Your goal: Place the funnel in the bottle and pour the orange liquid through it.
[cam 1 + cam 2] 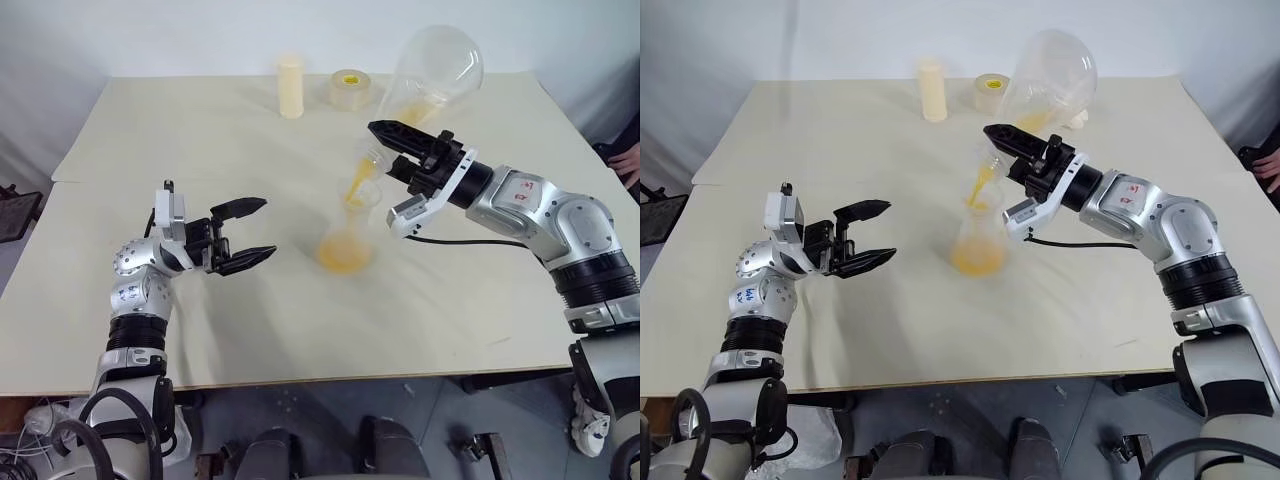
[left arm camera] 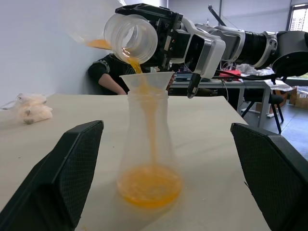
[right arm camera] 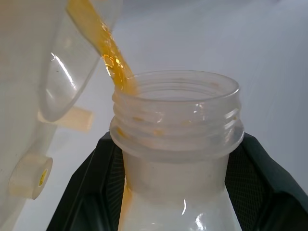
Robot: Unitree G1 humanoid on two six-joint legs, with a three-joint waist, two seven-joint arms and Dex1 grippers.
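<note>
The bottle (image 1: 345, 245), a clear conical flask, stands upright mid-table with the clear funnel (image 2: 147, 79) seated in its neck. My right gripper (image 1: 385, 148) is shut on the threaded neck (image 3: 175, 115) of a large clear round jug (image 1: 435, 70), tilted mouth-down over the funnel. The orange liquid (image 2: 151, 130) runs in a thin stream from the jug's mouth through the funnel and pools in the bottle's base (image 2: 149, 185); some remains inside the jug. My left gripper (image 1: 265, 228) is open with nothing in it, level with the bottle and a short way to its left.
A cream cylinder (image 1: 291, 87) and a tape roll (image 1: 350, 90) stand at the table's far edge to the left of the jug. A person's hand (image 1: 628, 160) shows at the right border. A seated person (image 2: 110, 72) is beyond the table.
</note>
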